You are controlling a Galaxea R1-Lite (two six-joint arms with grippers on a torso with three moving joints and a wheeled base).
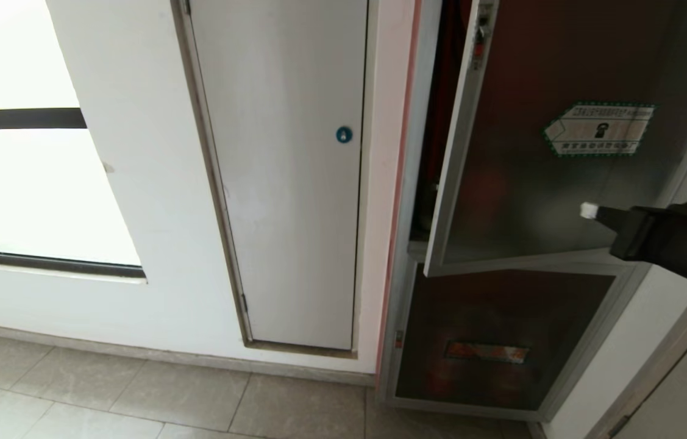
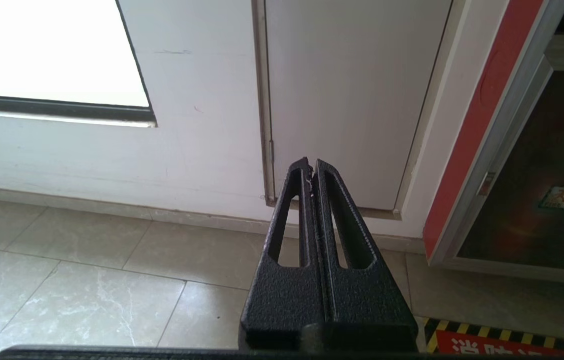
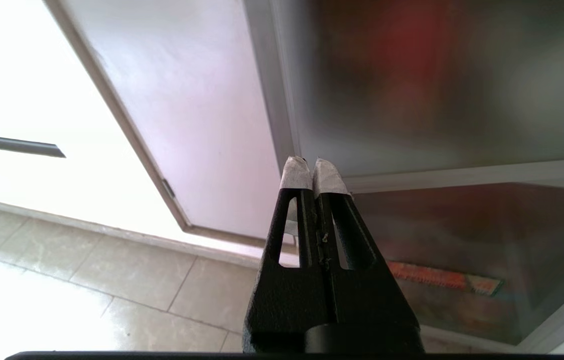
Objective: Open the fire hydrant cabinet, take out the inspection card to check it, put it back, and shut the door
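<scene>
The fire hydrant cabinet (image 1: 401,256) has a silver frame and stands in the wall at the right. Its door (image 1: 532,201), dark glass with a green-edged white sticker (image 1: 599,129), hangs ajar. A red-lined gap (image 1: 441,122) shows along its latch side. My right gripper (image 1: 589,210) has white-taped tips, is shut and empty, and points at the lower part of the glass. In the right wrist view the right gripper (image 3: 310,165) sits just before the door (image 3: 437,90), near its bottom frame; I cannot tell if it touches. The left gripper (image 2: 310,167) hangs shut and low, facing the wall. The inspection card is hidden.
Left of the cabinet is a plain white door (image 1: 288,183) with a round blue lock (image 1: 344,135). Beyond it is a bright window (image 1: 32,183). Below the open door sits a smaller dark panel (image 1: 501,329) with an orange label (image 1: 486,352). The floor is tiled (image 1: 136,396).
</scene>
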